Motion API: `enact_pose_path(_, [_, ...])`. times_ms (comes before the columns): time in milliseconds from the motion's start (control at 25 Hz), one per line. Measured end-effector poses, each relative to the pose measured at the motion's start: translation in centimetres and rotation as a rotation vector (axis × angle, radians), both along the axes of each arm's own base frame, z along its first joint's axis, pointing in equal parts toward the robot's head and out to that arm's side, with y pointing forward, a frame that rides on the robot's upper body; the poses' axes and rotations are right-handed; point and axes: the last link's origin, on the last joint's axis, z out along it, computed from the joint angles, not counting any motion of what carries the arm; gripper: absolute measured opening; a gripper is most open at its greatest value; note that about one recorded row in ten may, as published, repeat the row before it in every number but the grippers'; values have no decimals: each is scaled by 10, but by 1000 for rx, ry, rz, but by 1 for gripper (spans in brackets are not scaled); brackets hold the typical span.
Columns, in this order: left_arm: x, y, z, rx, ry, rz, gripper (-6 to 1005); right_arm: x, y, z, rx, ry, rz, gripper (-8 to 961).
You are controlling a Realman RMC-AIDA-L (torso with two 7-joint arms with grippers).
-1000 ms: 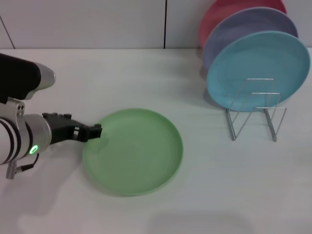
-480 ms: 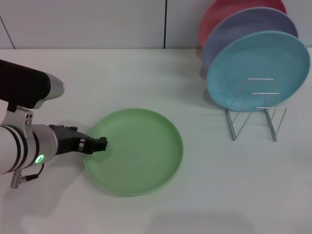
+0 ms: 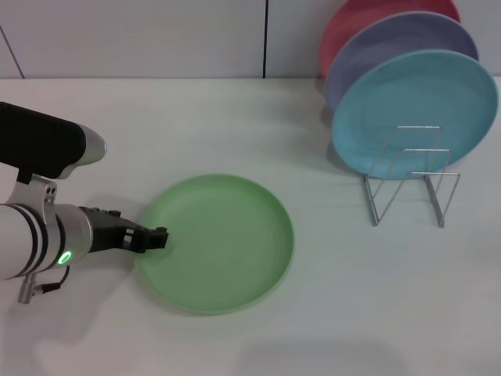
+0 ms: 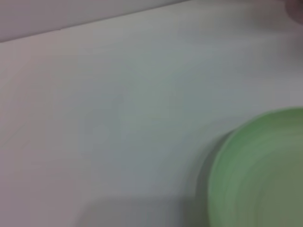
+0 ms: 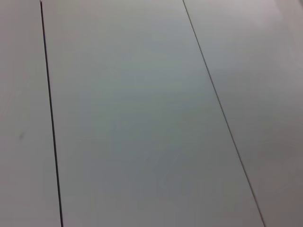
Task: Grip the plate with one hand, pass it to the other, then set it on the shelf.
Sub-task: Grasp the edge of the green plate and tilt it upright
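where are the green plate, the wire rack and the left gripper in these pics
green plate (image 3: pixel 223 243): head view, on the flat middle of the plate.
wire plate rack (image 3: pixel 411 184): head view, on the empty front wire loops.
left gripper (image 3: pixel 156 237): head view, at the black fingertips by the plate's near-left rim.

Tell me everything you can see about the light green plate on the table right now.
The plate is round, shallow and light green, seemingly plastic, with a low raised rim and nothing in it. It lies flat on the white table, in front and left of the wire rack. The left gripper sits at its left rim; whether it grips is unclear. The left wrist view shows part of the rim.
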Motion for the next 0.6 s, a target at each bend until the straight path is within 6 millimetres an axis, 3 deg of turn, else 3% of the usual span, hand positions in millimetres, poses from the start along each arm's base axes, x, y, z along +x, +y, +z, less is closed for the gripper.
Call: enact_pose_path(600, [-8,0,-3,-11,11,24,718,-1,0,0,3,-3,3,791])
